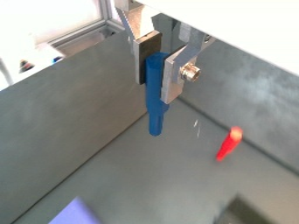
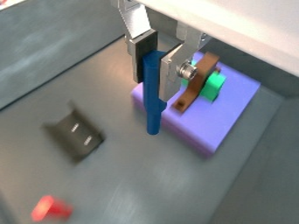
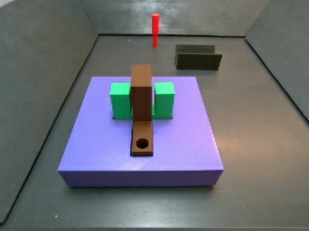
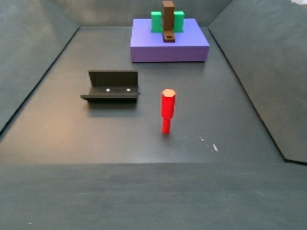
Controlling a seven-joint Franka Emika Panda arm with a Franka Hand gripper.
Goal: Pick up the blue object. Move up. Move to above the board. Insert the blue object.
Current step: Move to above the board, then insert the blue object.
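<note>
My gripper (image 1: 156, 66) is shut on the blue object (image 1: 156, 98), a thin upright blue peg that hangs below the fingers, clear of the floor. Both wrist views show this grip (image 2: 156, 63) on the peg (image 2: 153, 103). The board (image 2: 197, 80) is a narrow brown plank with a round hole near one end, flanked by green blocks (image 2: 214, 86), lying on a purple slab (image 2: 216, 124) just beyond the peg. Both side views show the board (image 3: 143, 104) (image 4: 171, 22). Neither side view shows the gripper or the blue peg.
A red peg (image 4: 168, 110) stands upright on the grey floor near one end wall and shows elsewhere too (image 3: 154, 30) (image 1: 229, 144) (image 2: 47, 208). The dark fixture (image 4: 110, 87) (image 2: 76, 133) (image 3: 198, 59) stands near it. Grey walls (image 3: 60, 81) enclose the bin.
</note>
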